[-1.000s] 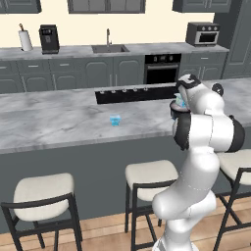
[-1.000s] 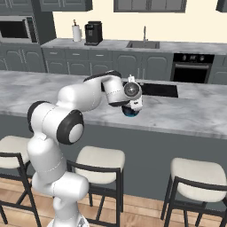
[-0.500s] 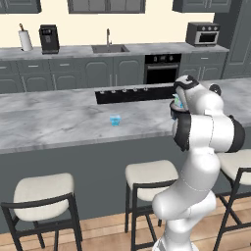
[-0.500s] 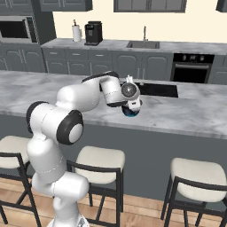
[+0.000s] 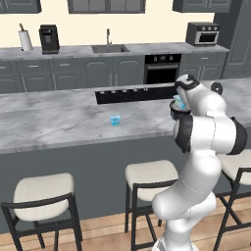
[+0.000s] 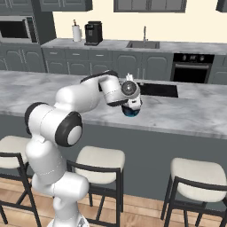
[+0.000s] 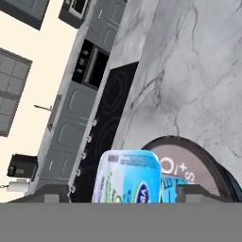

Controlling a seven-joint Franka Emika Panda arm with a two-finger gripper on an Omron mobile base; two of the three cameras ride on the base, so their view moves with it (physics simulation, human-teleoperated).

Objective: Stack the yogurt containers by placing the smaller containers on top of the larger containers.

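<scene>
The gripper stands released around the tub. The small cup sits well apart on the surface, not yet stacked.

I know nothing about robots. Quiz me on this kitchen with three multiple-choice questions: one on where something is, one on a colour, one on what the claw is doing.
1. Where is the tiny blue cup?
A. in the sink
B. on the marble counter
C. on a stool

2. What colour are the stool seats?
A. cream
B. red
C. green

3. How does the gripper stand?
A. shut on the tiny blue cup
B. holding a paper roll
C. open, with a blue-and-white tub between its fingers

Answers: 1 B, the cup stands alone on the grey marble; 2 A, the cushions are off-white; 3 C, the hand view shows gaps beside the tub.
</scene>
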